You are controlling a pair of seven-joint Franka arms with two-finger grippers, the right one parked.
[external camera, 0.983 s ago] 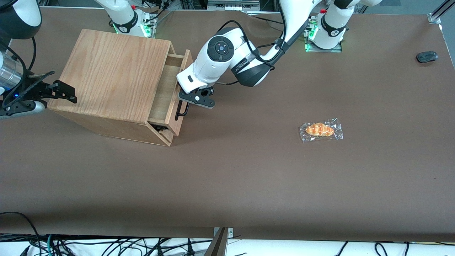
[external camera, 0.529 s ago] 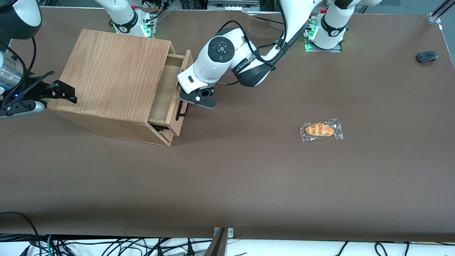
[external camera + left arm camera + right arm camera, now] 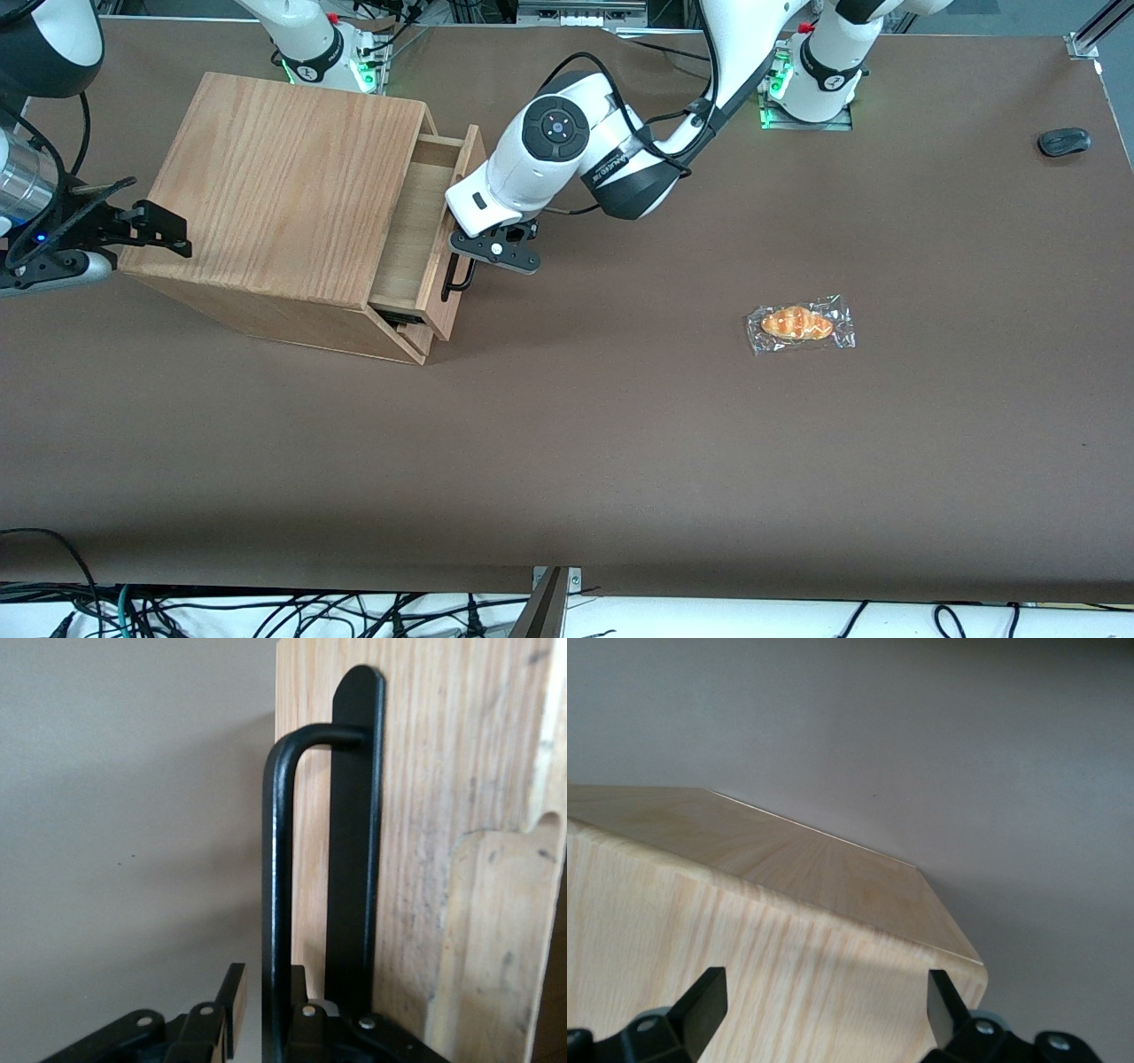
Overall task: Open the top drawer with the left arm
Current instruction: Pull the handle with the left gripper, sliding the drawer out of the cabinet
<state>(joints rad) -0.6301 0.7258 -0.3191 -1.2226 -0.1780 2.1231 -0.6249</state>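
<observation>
The oak cabinet (image 3: 283, 186) stands toward the parked arm's end of the table. Its top drawer (image 3: 415, 226) is slid partly out, showing its light-wood inside. The long black bar handle (image 3: 455, 275) on the drawer front (image 3: 425, 815) runs between the fingers of the left arm's gripper (image 3: 477, 255). In the left wrist view the gripper (image 3: 264, 992) is open around the handle bar (image 3: 276, 859). One finger (image 3: 299, 992) sits between bar and drawer front against the bar, and the other finger (image 3: 232, 1005) stands a small gap off it.
A wrapped croissant (image 3: 800, 324) lies on the brown table (image 3: 620, 443), toward the working arm's end. A dark computer mouse (image 3: 1063, 142) sits near that end's edge. The lower drawer (image 3: 403, 321) shows under the top one.
The left arm has shifted slightly away from the cabinet with the handle between its fingers, and the top drawer has slid out a little more.
</observation>
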